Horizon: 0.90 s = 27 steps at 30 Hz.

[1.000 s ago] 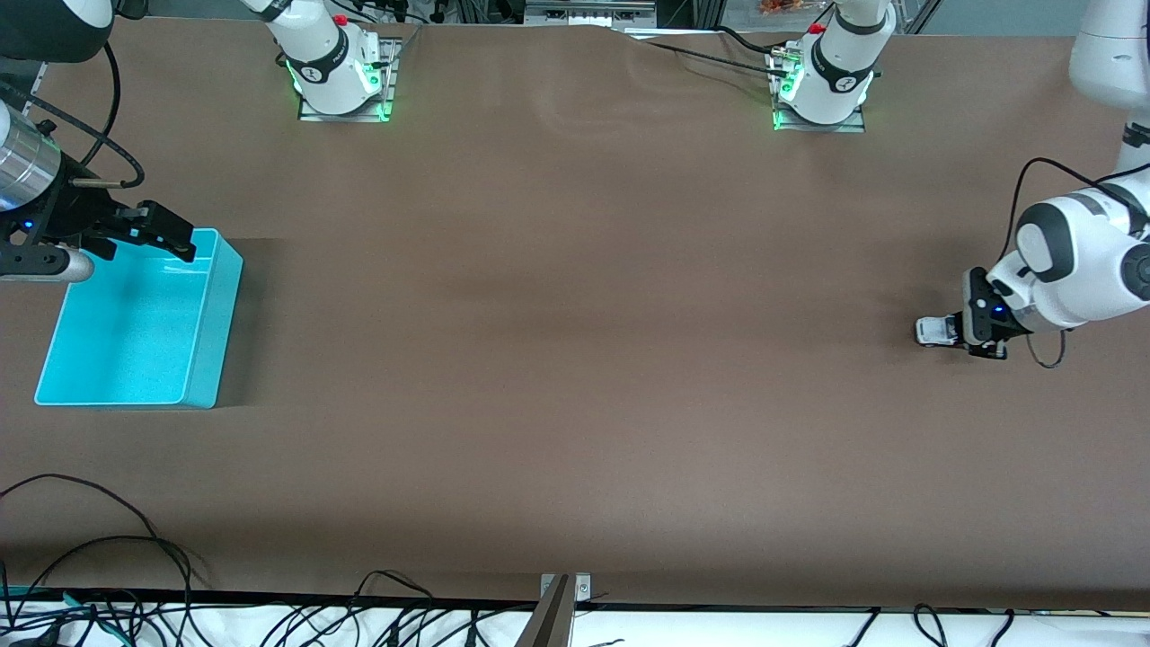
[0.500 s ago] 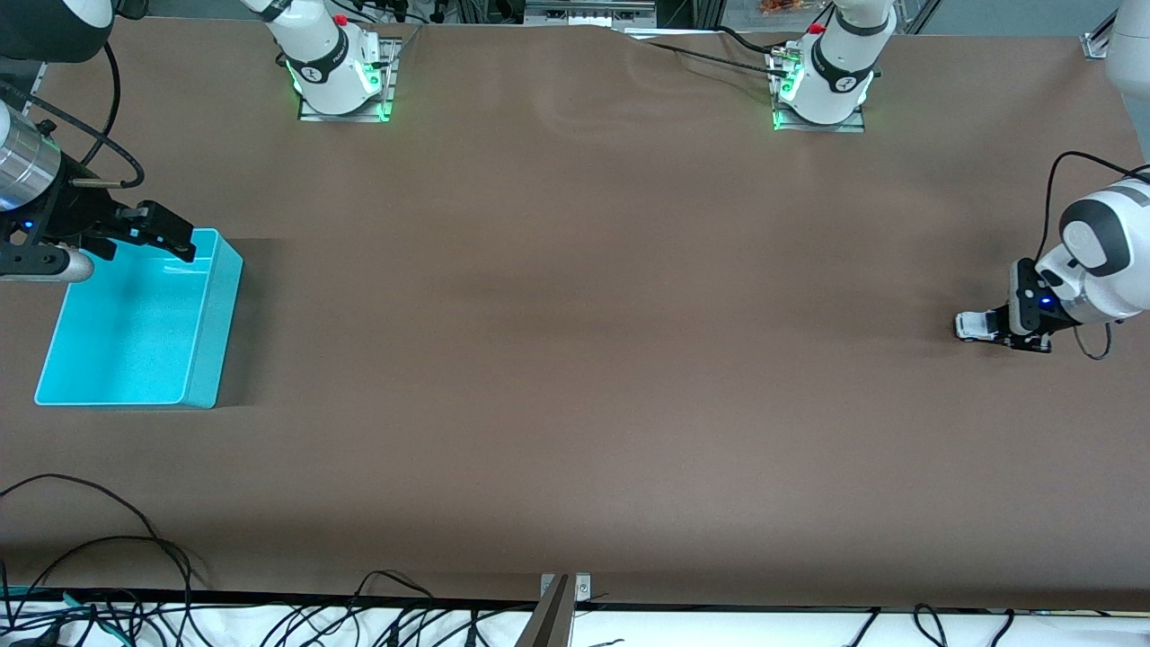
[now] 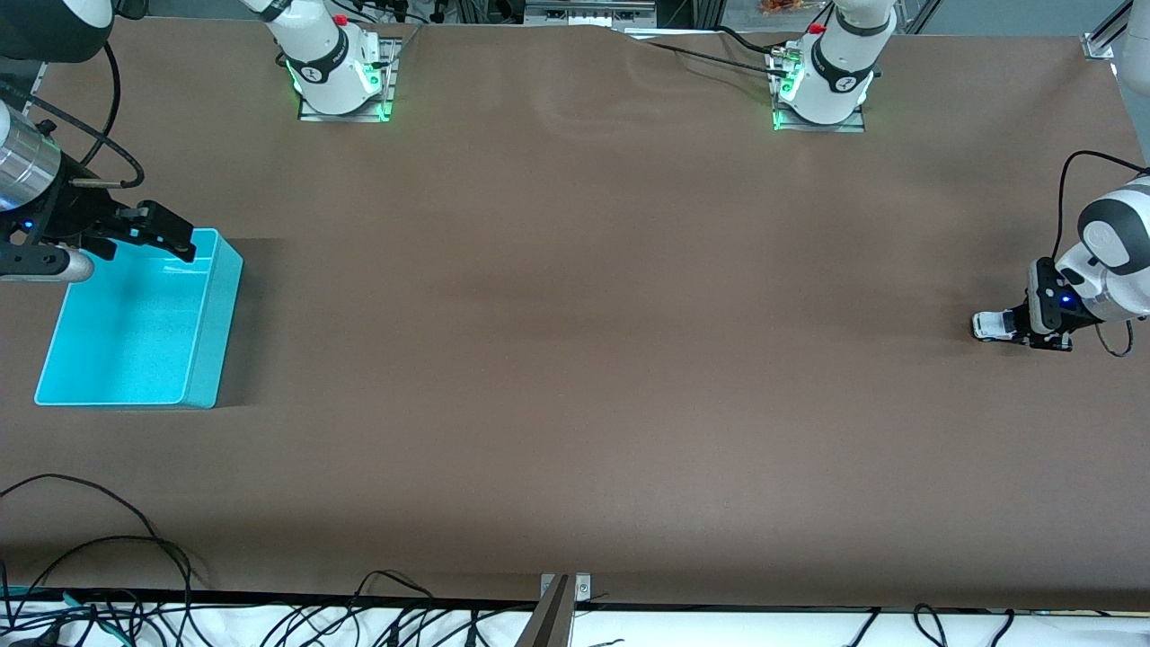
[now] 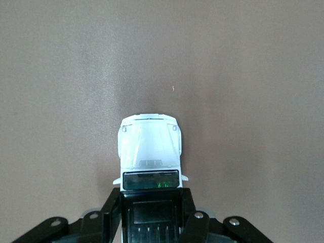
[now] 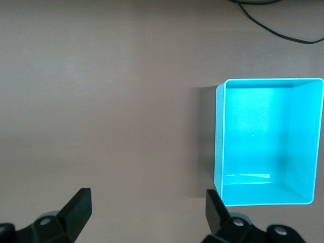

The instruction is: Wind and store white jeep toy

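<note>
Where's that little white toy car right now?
The white jeep toy sits on the table at the left arm's end, its rear clamped in the left hand.

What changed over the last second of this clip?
The left pincer, shut on the white jeep toy, dragged it along the table toward the left arm's end. The right pincer stayed open over the turquoise bin, which did not move.

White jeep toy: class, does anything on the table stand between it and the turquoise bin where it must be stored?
Nothing visible does. The white jeep toy, gripped by the left pincer, sits at the left arm's end; only bare table shows up to the turquoise bin under the open right pincer.
</note>
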Tool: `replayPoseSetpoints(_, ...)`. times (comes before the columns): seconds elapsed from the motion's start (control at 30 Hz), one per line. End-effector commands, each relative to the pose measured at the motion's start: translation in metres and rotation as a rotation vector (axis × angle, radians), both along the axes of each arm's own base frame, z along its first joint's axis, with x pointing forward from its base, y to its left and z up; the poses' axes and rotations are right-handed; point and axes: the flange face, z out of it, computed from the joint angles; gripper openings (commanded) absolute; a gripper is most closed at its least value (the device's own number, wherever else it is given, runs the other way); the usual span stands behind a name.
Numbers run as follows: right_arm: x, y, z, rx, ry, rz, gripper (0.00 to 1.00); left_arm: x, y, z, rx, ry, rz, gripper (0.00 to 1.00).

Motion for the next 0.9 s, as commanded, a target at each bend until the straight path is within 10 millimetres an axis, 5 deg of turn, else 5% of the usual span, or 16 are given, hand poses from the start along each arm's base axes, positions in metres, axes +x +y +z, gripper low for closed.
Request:
replayPoseSetpoints(0.0,0.0,0.0,0.004,0.011,0.002,-0.005,1.0,0.015,0.005,0.01,-0.01,0.033,0.006,1.0)
replayPoseSetpoints(0.4,0.0,0.0,0.004,0.011,0.002,-0.005,1.0,0.017,0.002,0.065,-0.024,0.114,0.111,1.0)
replayPoseSetpoints(0.87,0.0,0.0,0.004,0.011,0.002,-0.005,1.0,0.041,-0.057,0.125,-0.013,0.208,0.319,1.0)
